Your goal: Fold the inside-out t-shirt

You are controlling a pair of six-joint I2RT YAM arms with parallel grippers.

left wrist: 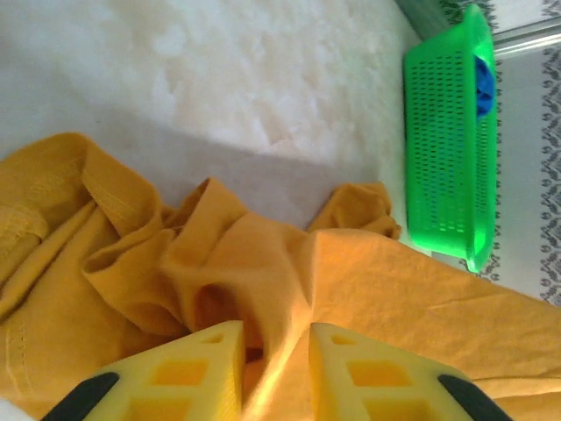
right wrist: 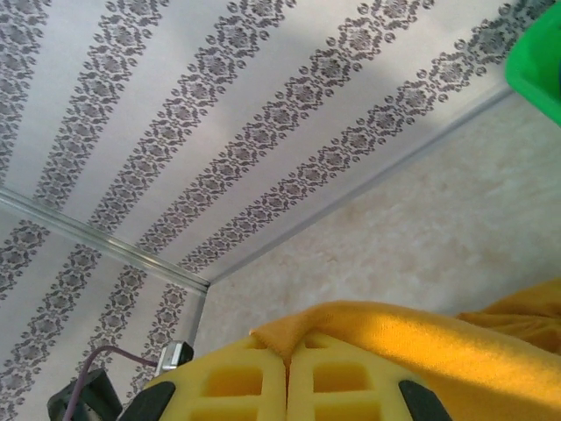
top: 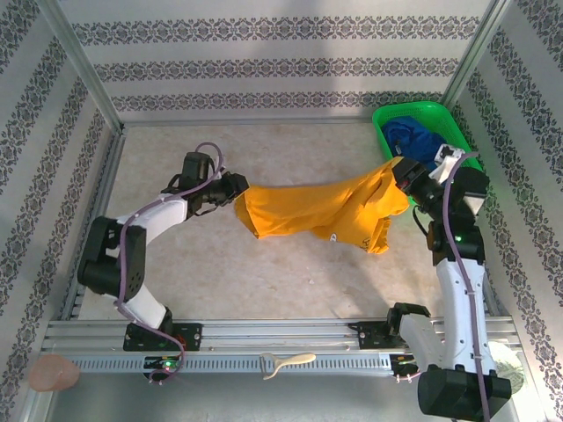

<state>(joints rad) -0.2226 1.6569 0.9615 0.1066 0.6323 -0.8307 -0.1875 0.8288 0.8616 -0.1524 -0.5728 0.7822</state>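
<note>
The inside-out t-shirt (top: 317,211) is plain orange-yellow and hangs stretched and bunched between my two grippers over the middle of the table. My left gripper (top: 233,189) is at the shirt's left end. In the left wrist view its yellow jaws (left wrist: 276,351) stand apart, with a fold of the t-shirt (left wrist: 394,289) running loosely through the gap. My right gripper (top: 406,173) is at the shirt's right end, by the basket. In the right wrist view it (right wrist: 287,351) is shut, pinching an edge of the t-shirt (right wrist: 456,333).
A green basket (top: 383,123) holding a dark blue garment (top: 413,136) stands at the back right corner, also seen as a basket (left wrist: 447,149) in the left wrist view. Patterned walls enclose the table. A metal rail (top: 264,334) runs along the near edge.
</note>
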